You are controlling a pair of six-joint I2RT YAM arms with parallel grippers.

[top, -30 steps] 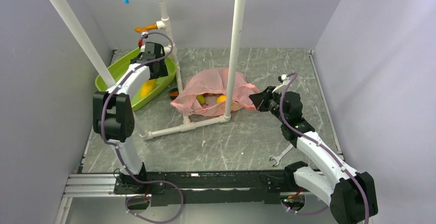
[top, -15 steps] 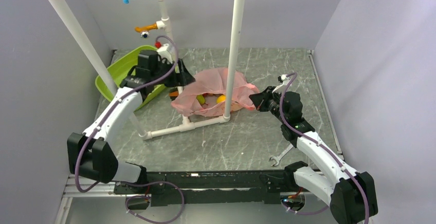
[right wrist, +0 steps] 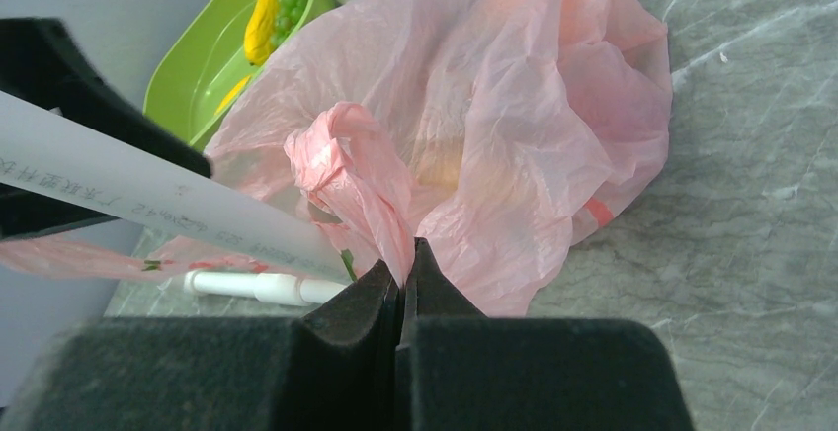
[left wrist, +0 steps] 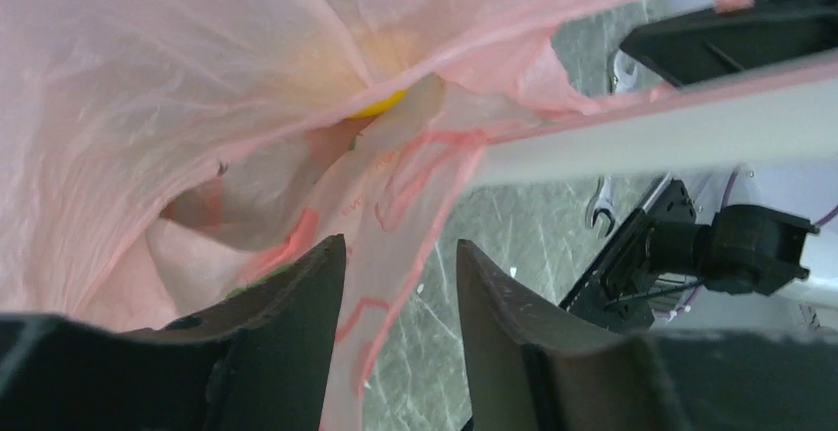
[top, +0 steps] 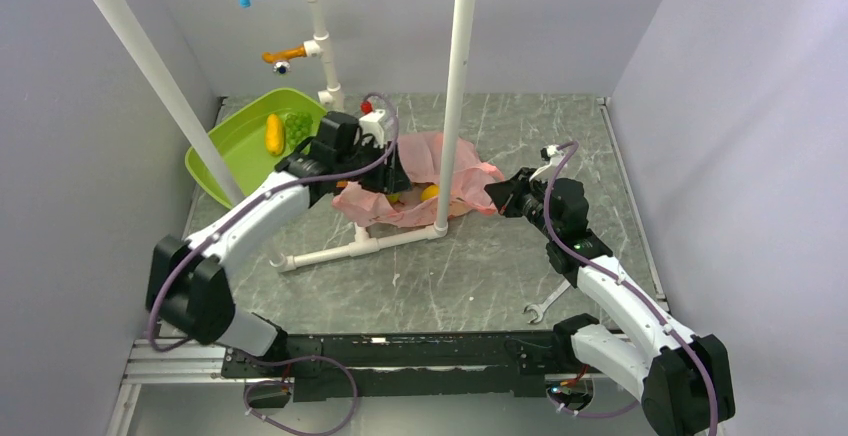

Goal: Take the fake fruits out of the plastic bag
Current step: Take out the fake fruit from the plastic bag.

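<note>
Plastic bag: the plastic bag [top: 412, 161] is pink, thin and crumpled. It lies on the bench [top: 480, 266] at the foot of the upright pipe [top: 455, 96], with its mouth facing the near side.
Fruit: a yellow-orange fruit [top: 430, 193] sits inside the bag's mouth, just beside the upright pipe. In the left wrist view only a yellow patch of it [left wrist: 380, 105] shows between folds of film. A greenish piece lies next to it, but I cannot tell what it is.
Left arm: the elbow is bent out to the left. The forearm reaches across the bench to the bag's left side, and the wrist points into the opening.
Left claw: the left claw [top: 388, 181] has its fingers [left wrist: 296, 322] apart, right at the bag's mouth. A loose strip of pink film hangs between them, and neither finger pinches it.
Right arm: it is stretched forward from its base, with the wrist low and aimed at the bag's right edge.
Right claw: the right claw [right wrist: 405, 273] is closed tight, its fingers together on a twisted bunch of the bag's film, which it holds up off the bench.
Tray: a green tray [top: 232, 151] stands well left of the bag. It holds a slim yellow piece [top: 274, 133] and a bunch of green grapes [top: 297, 126].
Pipe frame: a low white pipe [top: 345, 249] runs along the bench in front of the bag.
Wrench: a wrench [top: 545, 304] lies on the bench near the right arm, well apart from the bag.
</note>
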